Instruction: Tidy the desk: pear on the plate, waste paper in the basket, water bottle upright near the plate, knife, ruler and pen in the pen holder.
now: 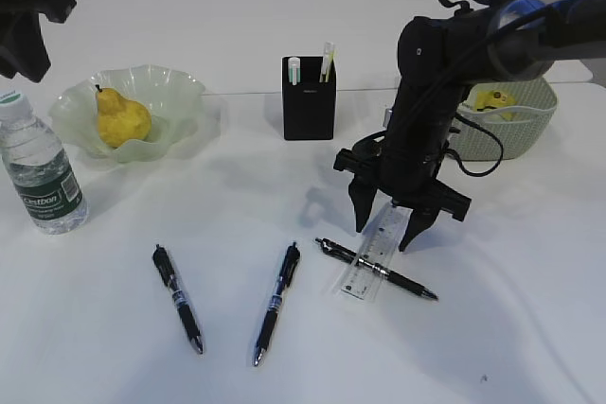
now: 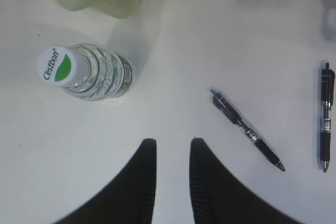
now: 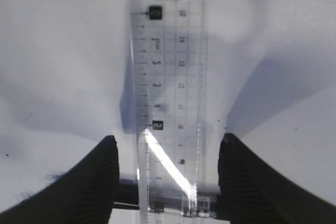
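Note:
The yellow pear (image 1: 123,118) lies in the pale green plate (image 1: 180,92). The water bottle (image 1: 40,169) stands upright to the plate's left. My right gripper (image 1: 388,222) is open and points down, its jaws on either side of the clear ruler (image 1: 372,260), apart from it. The ruler (image 3: 168,72) rests across a black pen (image 1: 407,283). Two more pens (image 1: 178,298) (image 1: 276,302) lie on the desk (image 1: 530,328). The black pen holder (image 1: 309,106) has two light items sticking out; I cannot tell if one is the knife. Yellow waste paper (image 1: 494,98) sits in the basket (image 1: 516,134). My left gripper (image 2: 173,141) hovers nearly closed and empty near the bottle (image 2: 100,74).
My left arm (image 1: 33,7) hangs high at the far left, above the bottle. My right arm's dark bulk (image 1: 445,54) stands between the pen holder and the basket. A seam in the tabletop runs behind the plate and holder.

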